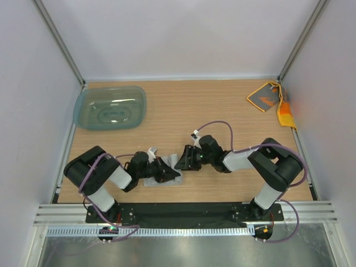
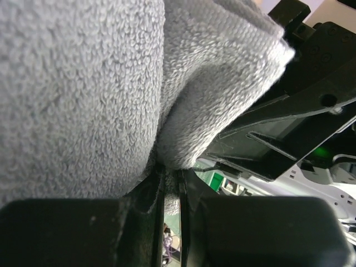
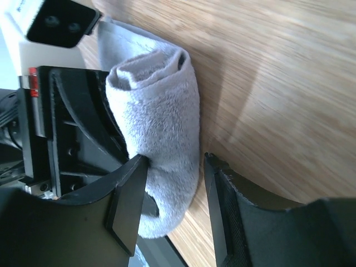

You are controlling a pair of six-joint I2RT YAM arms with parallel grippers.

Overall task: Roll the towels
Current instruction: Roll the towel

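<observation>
Jaws of the right end effector (image 3: 173,161) stand parted around the rolled grey towel (image 3: 161,128); the left end effector (image 2: 169,172) clenches its fold just beside. That pinch should hold firm so nothing unrolls. Far beyond, the orange towel (image 1: 267,99) waits unrolled.

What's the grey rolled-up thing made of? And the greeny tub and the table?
The grey towel looks like soft terry cloth: fuzzy loops, floppy folds. The tub seems smooth teal plastic, slightly see-through. The table looks like wood or wood-print, with grain lines.
</observation>
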